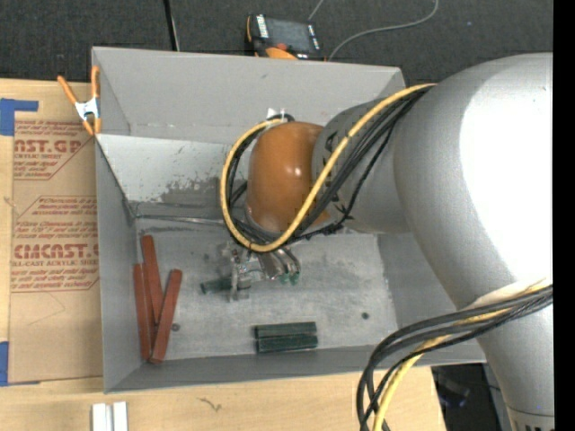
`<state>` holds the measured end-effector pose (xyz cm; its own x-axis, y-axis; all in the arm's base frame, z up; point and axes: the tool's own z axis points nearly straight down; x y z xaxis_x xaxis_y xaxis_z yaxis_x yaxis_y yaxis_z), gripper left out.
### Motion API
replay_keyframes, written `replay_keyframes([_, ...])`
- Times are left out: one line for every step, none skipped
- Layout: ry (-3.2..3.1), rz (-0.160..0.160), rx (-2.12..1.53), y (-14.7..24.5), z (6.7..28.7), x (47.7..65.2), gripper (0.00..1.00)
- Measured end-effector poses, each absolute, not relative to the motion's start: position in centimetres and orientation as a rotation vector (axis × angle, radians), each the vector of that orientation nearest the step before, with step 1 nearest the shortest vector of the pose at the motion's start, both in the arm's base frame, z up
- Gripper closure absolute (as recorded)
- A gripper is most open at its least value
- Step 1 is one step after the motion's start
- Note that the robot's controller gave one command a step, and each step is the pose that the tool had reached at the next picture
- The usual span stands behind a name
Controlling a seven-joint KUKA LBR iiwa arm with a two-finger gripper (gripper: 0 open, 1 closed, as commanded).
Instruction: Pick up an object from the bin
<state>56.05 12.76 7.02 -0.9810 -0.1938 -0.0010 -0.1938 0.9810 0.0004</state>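
My gripper (244,275) hangs low over the middle of the bin floor, below the arm's wrist. A small dark green piece (216,285) lies just left of the gripper's tip, touching it or nearly so. Another small green bit (289,278) shows at the gripper's right side. A dark green rectangular block (286,337) lies flat near the bin's front wall, below the gripper and apart from it.
Three reddish-brown bars lie along the bin's left wall, well left of the gripper. The big arm reaches in from the right and covers the bin's right part. A small dark speck (364,315) sits on the floor at the right.
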Motion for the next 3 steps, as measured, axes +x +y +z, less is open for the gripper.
replay_keyframes([3.081, 0.000, -0.607, 11.2, 10.6, 53.6, 1.00])
replay_keyframes([3.060, 0.001, -0.656, 12.3, 25.4, 54.0, 1.00])
replay_keyframes([3.047, -0.001, -0.740, 9.3, 28.1, 53.6, 1.00])
